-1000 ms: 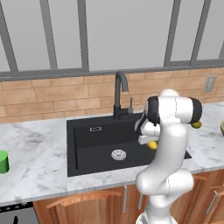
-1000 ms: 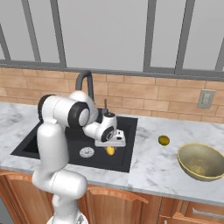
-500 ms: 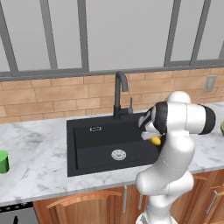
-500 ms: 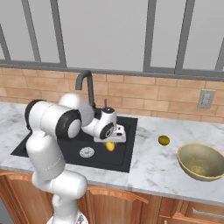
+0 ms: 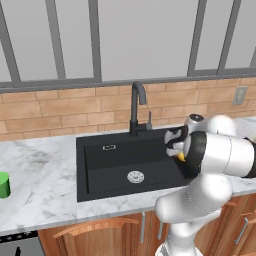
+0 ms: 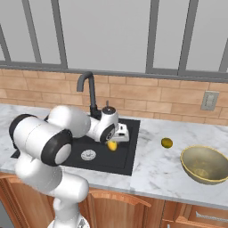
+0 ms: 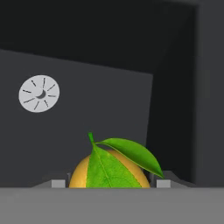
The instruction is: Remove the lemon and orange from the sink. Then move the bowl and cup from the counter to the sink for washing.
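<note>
The gripper held the leafy orange between its 2 fingers, apparently lifted above the sink floor.

The sink is set into the table at the centre of the left base view, with the faucet rising behind its rear edge and the drain on its floor. The cup stands on the table at the far left edge of that frame, well apart from the sink. The orange sits between the jaws of the gripper over the right part of the sink. In the right base view, the lemon lies on the table right of the sink, and the bowl stands further right and nearer the front edge.
</note>
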